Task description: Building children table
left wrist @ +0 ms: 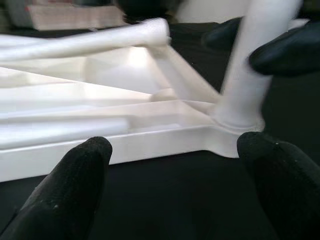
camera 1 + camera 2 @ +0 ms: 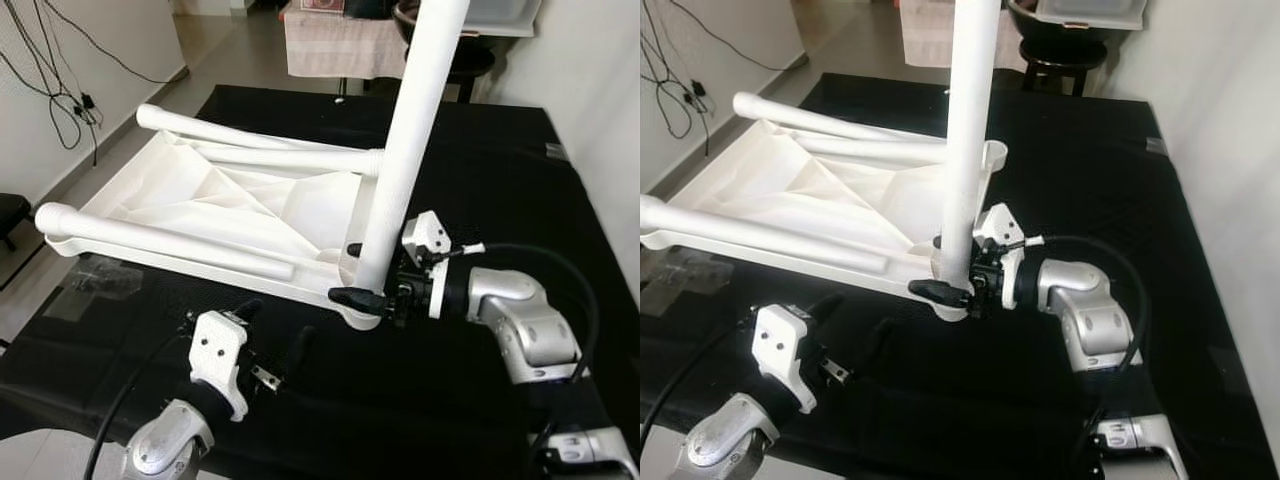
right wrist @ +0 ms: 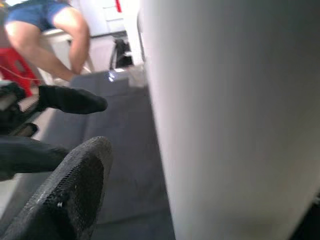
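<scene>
One upright leg [image 2: 405, 150] — right gripper [image 2: 372, 280] open around its base; left gripper [image 2: 275, 340] spread

The left end effector [image 1: 170, 185] hovers with its 2 black fingers [image 1: 65, 190] spread wide apart, close to the near edge of the upturned white plastic tabletop [image 1: 115, 150], which lies on black matting [image 1: 165, 200]. At the tabletop's corner a white leg [image 1: 250, 70] stands upright in its socket, with other black fingertips [image 1: 285, 52] around it. Another leg [image 1: 95, 40] lies across the tabletop behind, blurred.
</scene>
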`<state>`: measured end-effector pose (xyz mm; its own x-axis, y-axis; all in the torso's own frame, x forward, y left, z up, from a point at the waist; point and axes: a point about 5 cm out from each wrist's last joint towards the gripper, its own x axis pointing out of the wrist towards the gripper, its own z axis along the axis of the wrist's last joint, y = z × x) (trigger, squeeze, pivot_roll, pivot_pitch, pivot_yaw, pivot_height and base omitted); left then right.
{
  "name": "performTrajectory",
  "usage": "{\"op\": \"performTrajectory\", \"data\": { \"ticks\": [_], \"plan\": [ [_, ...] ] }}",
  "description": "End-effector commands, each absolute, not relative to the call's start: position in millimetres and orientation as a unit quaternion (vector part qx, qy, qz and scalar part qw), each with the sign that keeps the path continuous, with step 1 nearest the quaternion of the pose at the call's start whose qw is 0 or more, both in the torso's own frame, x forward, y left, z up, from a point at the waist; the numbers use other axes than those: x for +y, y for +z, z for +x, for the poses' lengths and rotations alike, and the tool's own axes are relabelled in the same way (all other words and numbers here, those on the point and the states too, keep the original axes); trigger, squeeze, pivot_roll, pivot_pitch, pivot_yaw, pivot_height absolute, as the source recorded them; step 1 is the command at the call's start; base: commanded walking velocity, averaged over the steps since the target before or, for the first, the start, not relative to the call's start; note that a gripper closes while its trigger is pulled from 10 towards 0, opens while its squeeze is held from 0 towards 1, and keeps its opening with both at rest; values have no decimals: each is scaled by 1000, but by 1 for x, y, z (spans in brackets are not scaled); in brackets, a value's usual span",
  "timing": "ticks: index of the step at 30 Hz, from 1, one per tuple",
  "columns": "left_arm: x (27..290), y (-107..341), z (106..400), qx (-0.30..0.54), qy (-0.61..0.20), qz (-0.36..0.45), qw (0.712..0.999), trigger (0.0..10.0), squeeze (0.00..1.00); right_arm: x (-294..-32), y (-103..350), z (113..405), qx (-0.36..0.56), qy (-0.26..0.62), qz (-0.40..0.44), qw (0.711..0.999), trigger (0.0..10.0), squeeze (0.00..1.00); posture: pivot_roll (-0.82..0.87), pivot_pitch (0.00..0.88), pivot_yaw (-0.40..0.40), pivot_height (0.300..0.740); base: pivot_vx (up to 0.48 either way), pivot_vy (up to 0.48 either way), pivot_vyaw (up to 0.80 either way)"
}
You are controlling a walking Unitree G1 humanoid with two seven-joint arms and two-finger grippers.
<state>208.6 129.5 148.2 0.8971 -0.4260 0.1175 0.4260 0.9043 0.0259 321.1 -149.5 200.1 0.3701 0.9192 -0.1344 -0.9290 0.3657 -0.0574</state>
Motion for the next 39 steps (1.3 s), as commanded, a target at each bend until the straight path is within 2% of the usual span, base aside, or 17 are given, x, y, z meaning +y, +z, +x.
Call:
{"op": "performTrajectory", "data": {
  "ticks": [1,3,4,12,17,18,19,20,21,22,23,25,33,34,36,37,39],
  "plan": [
    [134,144,209,-54,-205,8,977,10000,0,-149,200,321,36,572,-56,818,10000,0,52,131,17,740,0,0,0],
    [135,144,208,-57,-194,9,979,10000,0,-149,203,326,35,574,-45,817,10000,0,56,134,16,740,0,0,0],
    [136,144,208,-59,-186,6,981,10000,0,-151,204,330,36,576,-33,816,0,0,58,142,15,740,0,0,0],
    [139,145,207,-62,-176,-5,982,10000,0,-162,195,327,46,579,-19,814,0,0,48,158,25,740,0,0,0],
    [140,145,204,-63,-175,-5,983,10000,0,-174,192,318,38,527,-18,849,0,0,31,169,36,740,0,0,0],
    [141,145,204,-63,-175,-4,983,10000,0,-176,191,313,39,498,-12,866,0,0,31,171,34,740,0,0,0],
    [142,145,203,-63,-173,0,983,10000,0,-181,182,320,50,328,-30,943,0,0,29,174,32,740,0,0,0],
    [142,145,203,-63,-173,0,983,10000,0,-181,182,320,50,328,-30,943,0,0,29,174,32,740,0,0,0],
    [144,145,202,-63,-172,3,983,10000,0,-195,172,315,67,133,-37,988,0,0,13,173,32,740,0,0,0],
    [144,144,202,-62,-170,5,983,10000,0,-202,151,283,106,-27,-6,994,0,0,13,173,32,740,0,0,0],
    [144,144,202,-62,-170,5,983,10000,0,-202,151,283,106,-27,-6,994,0,0,13,173,32,740,0,0,0],
    [146,143,203,-61,-170,6,984,10000,0,-182,142,266,112,26,-3,993,0,0,-5,167,57,740,0,0,0],
    [144,142,206,-59,-181,7,982,10000,0,-165,144,269,108,81,-6,991,0,0,6,153,45,740,0,0,0],
    [144,142,207,-59,-182,6,982,10000,0,-160,147,271,108,96,-8,989,10000,0,8,153,43,740,0,0,0],
    [144,142,207,-59,-179,6,982,10000,0,-154,149,271,110,114,-2,987,10000,0,11,150,41,740,0,0,0],
    [145,142,207,-60,-177,6,982,10000,0,-146,152,272,109,153,2,982,10000,451,14,150,38,740,0,0,0],
    [145,142,207,-60,-177,6,982,10000,0,-146,152,272,109,153,2,982,10000,451,14,150,38,740,0,0,0]
  ]
}}
